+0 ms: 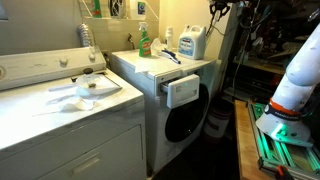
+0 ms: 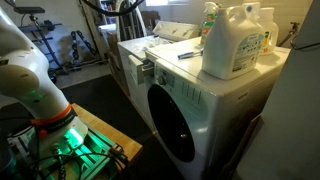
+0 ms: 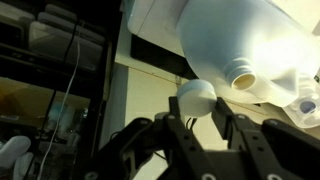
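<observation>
In the wrist view my gripper (image 3: 198, 113) is shut on a small round white cap (image 3: 195, 94), held between the two black fingers. Just past it is a large white detergent jug (image 3: 250, 40), tilted in this view, with its open mouth (image 3: 240, 76) close to the cap. The same jug stands on top of the washing machine in both exterior views (image 1: 192, 41) (image 2: 235, 42). My gripper itself is partly seen at the top edge of the first exterior view; the white arm (image 1: 300, 70) shows too.
The front-loading washer (image 2: 170, 130) has its detergent drawer (image 1: 182, 91) pulled open. A green bottle (image 1: 144, 42) and other bottles stand on it. A dryer (image 1: 60, 115) beside it carries a white object (image 1: 86, 90). The robot base glows green (image 2: 60, 135). Shelving stands behind.
</observation>
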Robot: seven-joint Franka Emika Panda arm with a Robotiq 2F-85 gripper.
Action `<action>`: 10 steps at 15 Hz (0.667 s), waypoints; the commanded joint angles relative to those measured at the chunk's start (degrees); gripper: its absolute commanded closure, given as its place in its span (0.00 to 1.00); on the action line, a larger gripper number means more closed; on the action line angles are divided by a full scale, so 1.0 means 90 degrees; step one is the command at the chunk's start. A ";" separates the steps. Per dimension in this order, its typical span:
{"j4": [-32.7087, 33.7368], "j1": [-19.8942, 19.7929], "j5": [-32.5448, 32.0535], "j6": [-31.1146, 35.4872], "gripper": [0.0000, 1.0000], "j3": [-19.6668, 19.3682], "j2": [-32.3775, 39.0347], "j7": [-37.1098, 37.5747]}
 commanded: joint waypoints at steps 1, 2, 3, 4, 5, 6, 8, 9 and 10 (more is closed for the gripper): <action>0.0566 -0.0008 0.0581 -0.0005 0.87 -0.0212 0.0599 -0.0005; 0.0682 -0.0010 0.0709 0.0025 0.87 -0.0253 0.0731 0.0010; 0.0797 -0.0007 0.0841 0.0050 0.87 -0.0285 0.0862 0.0007; 0.0912 -0.0003 0.0956 0.0052 0.87 -0.0311 0.0991 0.0001; 0.1035 0.0004 0.1068 0.0031 0.87 -0.0327 0.1118 -0.0016; 0.1154 0.0008 0.1155 0.0006 0.87 -0.0339 0.1245 -0.0024; 0.1343 0.0021 0.1284 -0.0042 0.87 -0.0342 0.1456 -0.0023; 0.1438 0.0026 0.1320 -0.0067 0.87 -0.0341 0.1562 -0.0016; 0.1522 0.0026 0.1378 -0.0095 0.87 -0.0341 0.1659 -0.0036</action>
